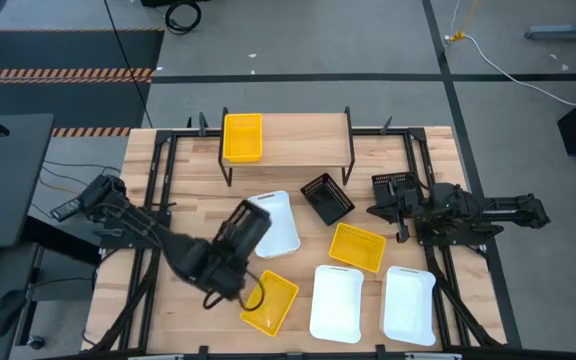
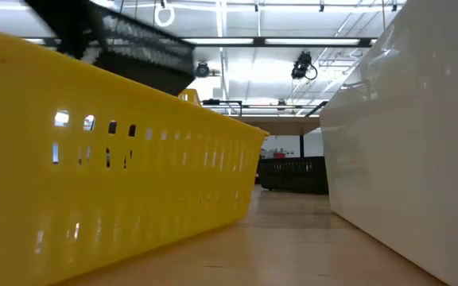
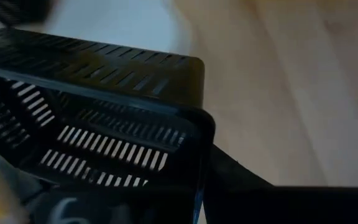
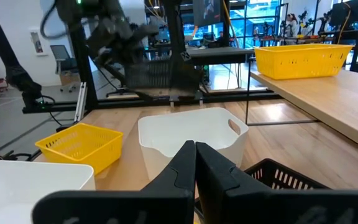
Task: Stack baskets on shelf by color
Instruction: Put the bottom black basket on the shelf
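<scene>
The shelf [image 1: 298, 140] stands at the table's far side with one yellow basket [image 1: 243, 137] on its left end. My left gripper [image 1: 230, 250] is shut on a black mesh basket [image 1: 247, 226], raised over the near-left end of a white basket [image 1: 280, 225]. A second black basket [image 1: 328, 198] rests on the table near the shelf's right legs. My right gripper [image 4: 196, 155] is shut and touches nothing, hovering just right of that black basket [image 4: 284, 177]. Two more yellow baskets [image 1: 271, 301] [image 1: 357, 246] and two white ones [image 1: 336, 302] [image 1: 409, 305] lie flat near the near edge. My left gripper holds the black basket by its rim near a corner [image 3: 199, 124], coming from the table's near-left side. The basket's own wall hides how the fingers sit on it. The basket is lifted clear and tilted, as the low view shows [image 2: 137, 40].
Another black mesh basket [image 1: 393, 187] sits beside the right arm. The shelf top right of the yellow basket [image 1: 308, 135] is bare wood. In the low view a yellow basket [image 2: 110, 183] and a white one [image 2: 420, 135] fill the sides. Black frame rails run along both table sides.
</scene>
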Available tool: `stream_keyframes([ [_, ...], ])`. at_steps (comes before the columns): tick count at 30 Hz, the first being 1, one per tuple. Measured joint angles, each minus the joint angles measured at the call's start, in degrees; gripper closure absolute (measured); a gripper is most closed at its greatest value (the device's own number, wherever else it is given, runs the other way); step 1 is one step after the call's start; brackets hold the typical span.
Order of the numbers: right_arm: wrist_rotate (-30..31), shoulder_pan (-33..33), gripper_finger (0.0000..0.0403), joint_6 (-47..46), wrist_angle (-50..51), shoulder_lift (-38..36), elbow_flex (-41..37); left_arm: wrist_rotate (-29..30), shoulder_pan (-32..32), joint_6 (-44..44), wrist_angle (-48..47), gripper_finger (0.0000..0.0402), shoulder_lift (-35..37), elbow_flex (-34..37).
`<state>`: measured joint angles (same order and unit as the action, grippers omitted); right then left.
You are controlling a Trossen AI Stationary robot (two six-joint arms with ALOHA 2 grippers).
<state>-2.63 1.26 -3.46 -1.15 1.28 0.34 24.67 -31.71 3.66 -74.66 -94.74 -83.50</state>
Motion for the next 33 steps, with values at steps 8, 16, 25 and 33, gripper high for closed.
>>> stream_keyframes([
  [8,0.00,0.01,0.0390,-0.02,0.02,0.00,0.00,2.79,11.98,-8.79,7.86,0.0387,0.00,-5.71],
  [16,0.00,0.00,0.0390,-1.51,0.02,0.00,0.00,2.58,22.98,-16.61,18.16,0.0387,-0.09,-8.71],
  [25,0.02,0.00,0.0390,-1.49,-0.03,0.19,0.00,2.52,27.81,-23.60,21.32,0.0394,-4.22,-13.18],
  [33,0.00,0.00,0.0390,-1.53,0.11,0.80,0.00,2.77,30.57,-25.15,18.99,0.0390,-12.19,-21.72],
])
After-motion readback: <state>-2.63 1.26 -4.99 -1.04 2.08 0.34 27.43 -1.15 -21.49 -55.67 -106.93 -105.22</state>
